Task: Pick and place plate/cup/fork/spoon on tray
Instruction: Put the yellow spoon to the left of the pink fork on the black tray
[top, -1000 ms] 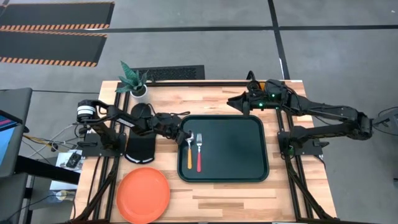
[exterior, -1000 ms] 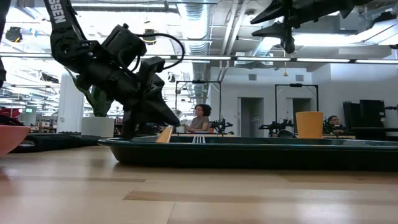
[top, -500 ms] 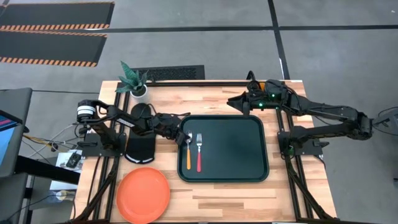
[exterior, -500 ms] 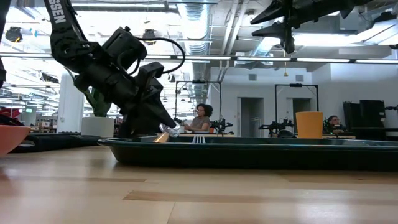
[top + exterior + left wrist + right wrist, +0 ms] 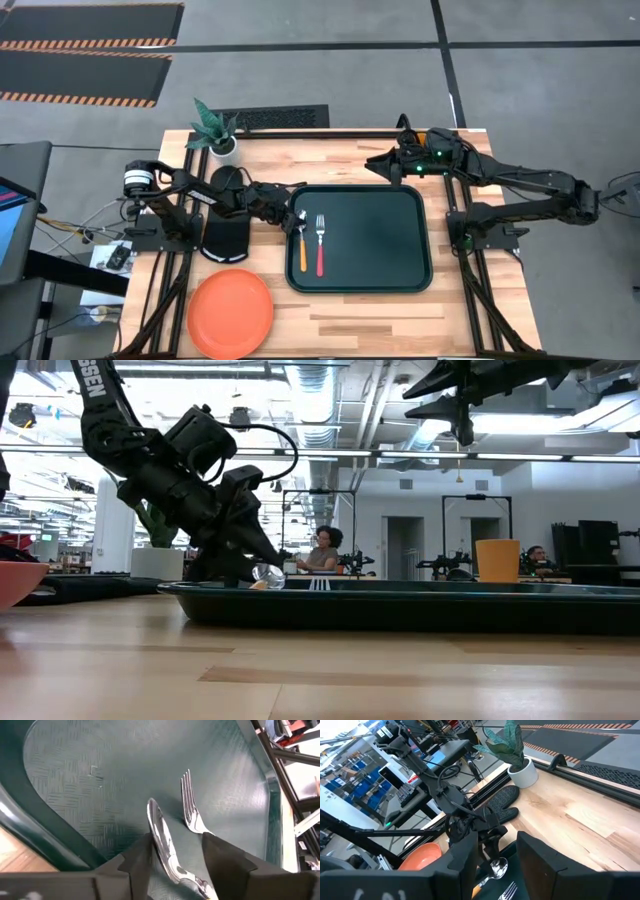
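Overhead, the left gripper (image 5: 293,221) is sitting at the tray's (image 5: 400,285) ten o'clock, fingers parted around the spoon (image 5: 303,244), which is lying beside the fork (image 5: 320,243); pulling away could be dragging its smooth bowl. Low down, the cup (image 5: 497,560) is standing apart. Up high, the right gripper (image 5: 376,166) is waiting, open.

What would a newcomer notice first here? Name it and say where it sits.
First the big dark tray mid-table, with the orange-handled spoon and red-handled fork lying side by side at its left end, and the left gripper open over the spoon's bowl. Next the bright orange-red plate, off the tray at the table's front-left corner. The right gripper hangs open, raised past the tray's far edge.
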You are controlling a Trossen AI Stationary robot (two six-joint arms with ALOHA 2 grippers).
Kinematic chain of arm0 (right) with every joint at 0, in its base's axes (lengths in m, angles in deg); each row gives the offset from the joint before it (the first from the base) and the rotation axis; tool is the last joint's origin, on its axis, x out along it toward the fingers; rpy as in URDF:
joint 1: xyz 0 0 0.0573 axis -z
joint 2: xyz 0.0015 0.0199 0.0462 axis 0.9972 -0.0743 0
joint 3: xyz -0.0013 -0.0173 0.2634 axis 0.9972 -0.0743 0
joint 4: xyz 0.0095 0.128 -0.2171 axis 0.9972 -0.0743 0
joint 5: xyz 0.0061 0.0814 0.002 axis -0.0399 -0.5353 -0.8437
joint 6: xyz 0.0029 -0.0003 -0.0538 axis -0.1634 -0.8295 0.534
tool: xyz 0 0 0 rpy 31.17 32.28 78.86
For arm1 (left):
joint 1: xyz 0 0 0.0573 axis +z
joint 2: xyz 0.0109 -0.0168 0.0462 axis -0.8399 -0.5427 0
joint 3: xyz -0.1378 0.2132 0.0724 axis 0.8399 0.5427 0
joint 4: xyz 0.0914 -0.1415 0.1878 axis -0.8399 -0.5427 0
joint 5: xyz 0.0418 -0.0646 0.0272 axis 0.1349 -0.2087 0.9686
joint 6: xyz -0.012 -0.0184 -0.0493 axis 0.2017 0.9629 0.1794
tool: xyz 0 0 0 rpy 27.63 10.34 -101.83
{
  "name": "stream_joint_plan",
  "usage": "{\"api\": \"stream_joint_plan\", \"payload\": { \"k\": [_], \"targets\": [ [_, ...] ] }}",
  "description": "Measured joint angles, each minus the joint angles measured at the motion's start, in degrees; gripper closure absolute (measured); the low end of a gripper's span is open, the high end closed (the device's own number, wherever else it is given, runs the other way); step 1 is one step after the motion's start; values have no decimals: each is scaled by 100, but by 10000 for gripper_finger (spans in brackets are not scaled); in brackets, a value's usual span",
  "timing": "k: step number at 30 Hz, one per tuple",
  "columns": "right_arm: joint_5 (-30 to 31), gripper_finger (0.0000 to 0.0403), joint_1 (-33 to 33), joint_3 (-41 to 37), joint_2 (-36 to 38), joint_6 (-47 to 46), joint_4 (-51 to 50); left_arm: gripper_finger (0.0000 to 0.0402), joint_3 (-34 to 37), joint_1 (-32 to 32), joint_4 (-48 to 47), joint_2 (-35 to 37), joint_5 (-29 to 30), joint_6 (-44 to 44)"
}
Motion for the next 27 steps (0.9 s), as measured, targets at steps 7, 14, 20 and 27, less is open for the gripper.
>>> {"api": "stream_joint_plan", "payload": {
  "k": [7,14,20,27],
  "targets": [
    [0,243,0,0,0,37,2,187,-13,1,4,9,-156,2],
    [0,246,0,0,0,53,0,162,-300,0,-492,9,-246,-269],
    [-2,243,0,0,-2,59,0,161,-973,0,-1955,4,-96,-1138],
    [-2,246,0,0,0,57,0,161,-1608,2,-3157,0,162,-1881]
  ]
}}
